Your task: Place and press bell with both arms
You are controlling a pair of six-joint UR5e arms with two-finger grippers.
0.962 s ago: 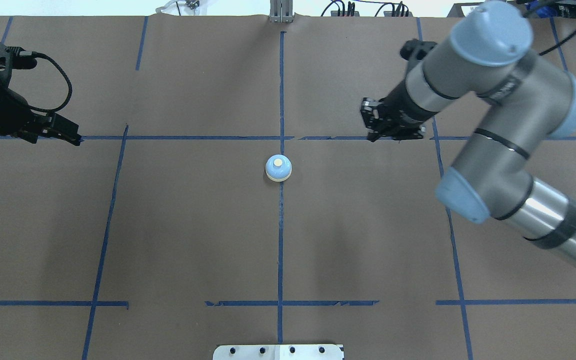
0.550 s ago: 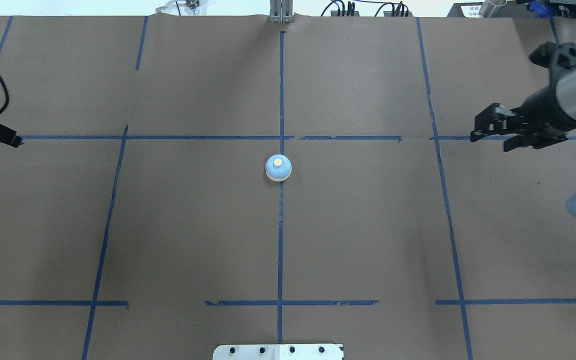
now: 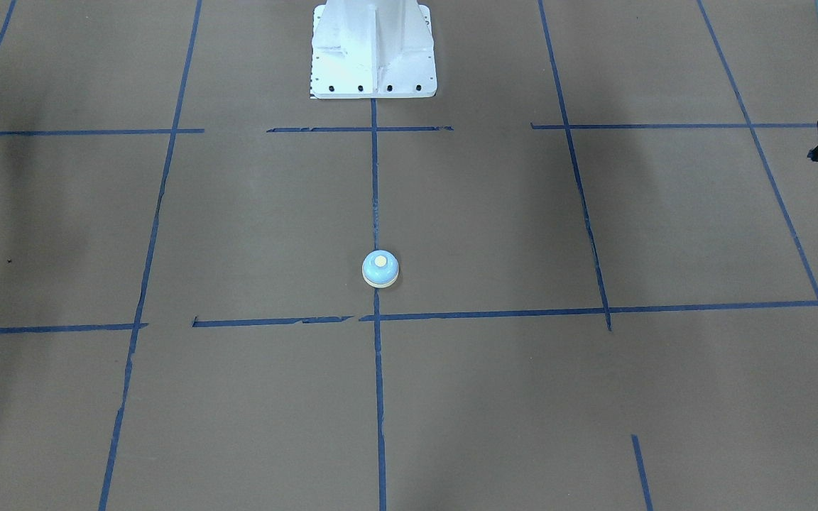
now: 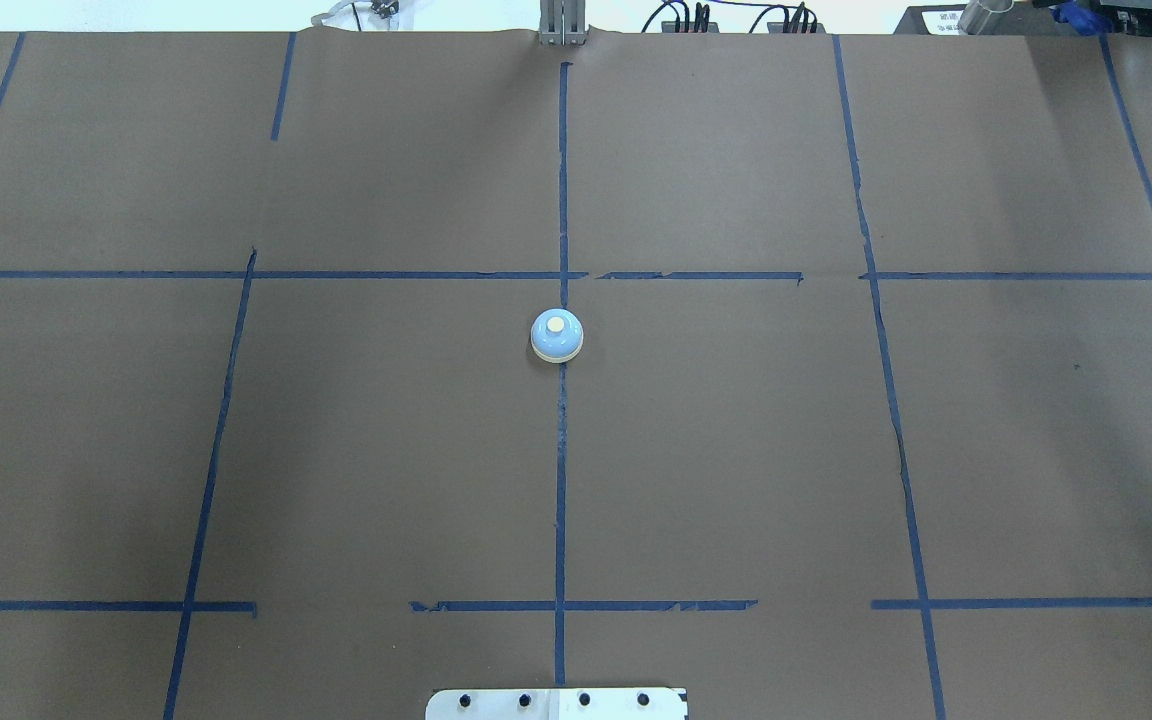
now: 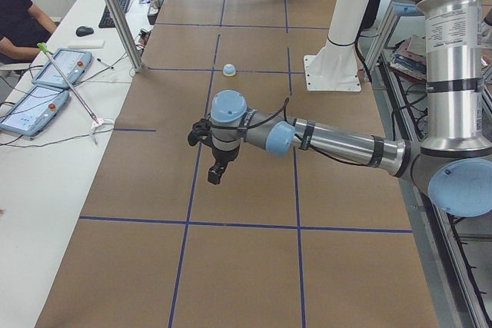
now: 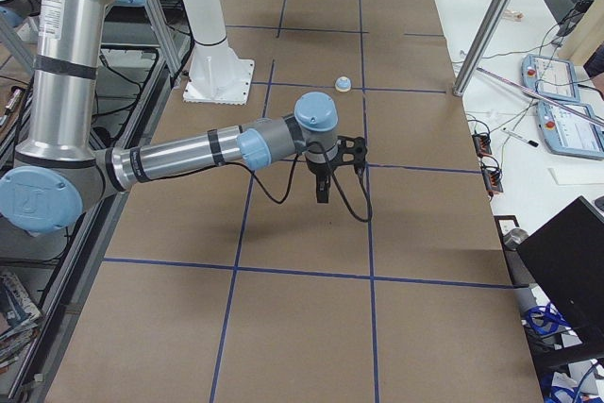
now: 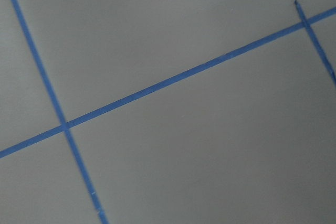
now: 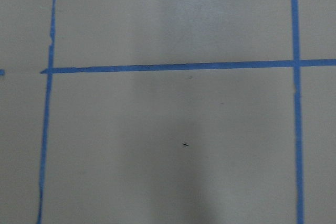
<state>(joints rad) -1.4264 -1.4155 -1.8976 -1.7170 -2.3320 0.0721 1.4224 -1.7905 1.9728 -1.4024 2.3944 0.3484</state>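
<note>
Bell (image 4: 557, 335) upright on the table (image 4: 736, 450), button up, sitting on the centre tape line (image 4: 562, 480). It lies between the two grippers, well apart from each.

Left gripper (image 5: 215, 177): fingers point down, above the paper, nothing visibly held. I cannot tell how far the fingers are spread.

Right gripper (image 6: 323, 197): same pose, fingers down over the paper, nothing visibly held, spread cannot be told.

Both wrist views: paper and tape only.
</note>
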